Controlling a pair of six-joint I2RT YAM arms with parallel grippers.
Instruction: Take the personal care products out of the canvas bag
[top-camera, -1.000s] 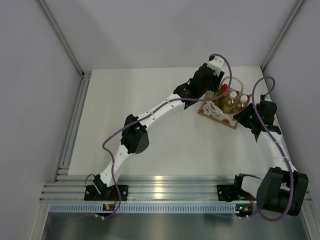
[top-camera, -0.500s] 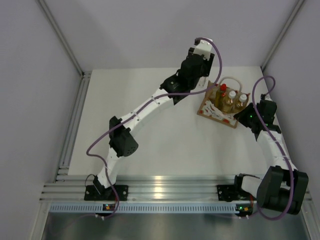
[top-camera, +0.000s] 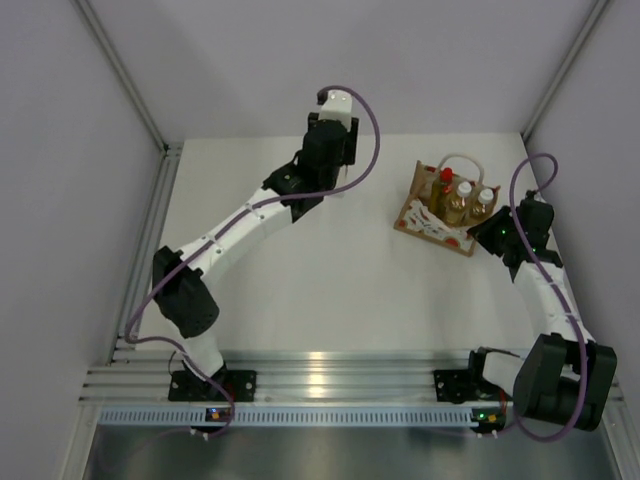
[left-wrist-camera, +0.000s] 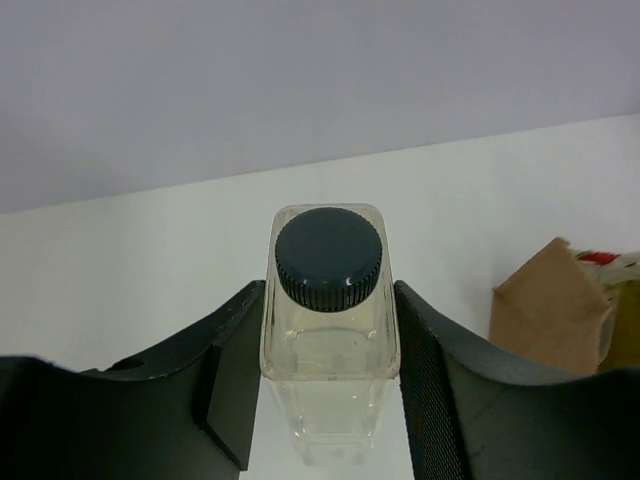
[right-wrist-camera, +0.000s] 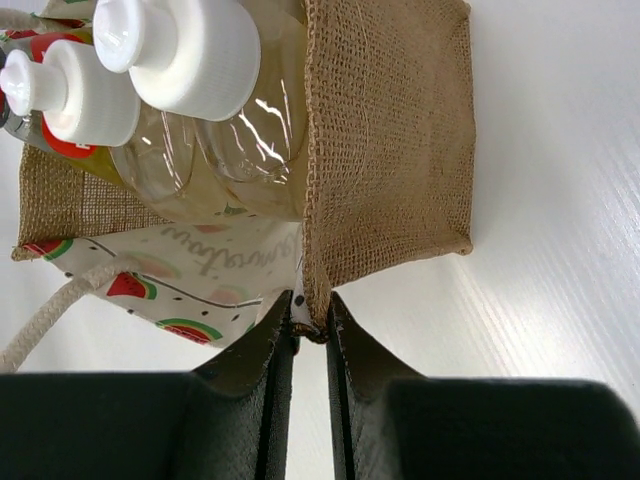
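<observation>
My left gripper (left-wrist-camera: 330, 400) is shut on the clear bottle (left-wrist-camera: 330, 330) with a dark grey cap (left-wrist-camera: 329, 258) and holds it upright above the table. In the top view this gripper (top-camera: 330, 165) is at the back of the table, left of the canvas bag (top-camera: 432, 218). The bag holds two amber bottles with white caps (top-camera: 465, 190) (top-camera: 486, 197) and a yellow bottle with a red cap (top-camera: 446, 178). My right gripper (right-wrist-camera: 310, 325) is shut on the bag's lower corner seam, beside its burlap side (right-wrist-camera: 390, 140). The white caps (right-wrist-camera: 190, 50) (right-wrist-camera: 75, 95) show above it.
The bag's brown side (left-wrist-camera: 555, 315) shows at the right edge of the left wrist view. Grey walls close in the white table (top-camera: 300, 270) at the back and both sides. A metal rail (top-camera: 320, 385) runs along the near edge.
My left arm has swung left and back, away from the bag, carrying the clear dark-capped bottle. The right gripper and the bag have stayed put.
</observation>
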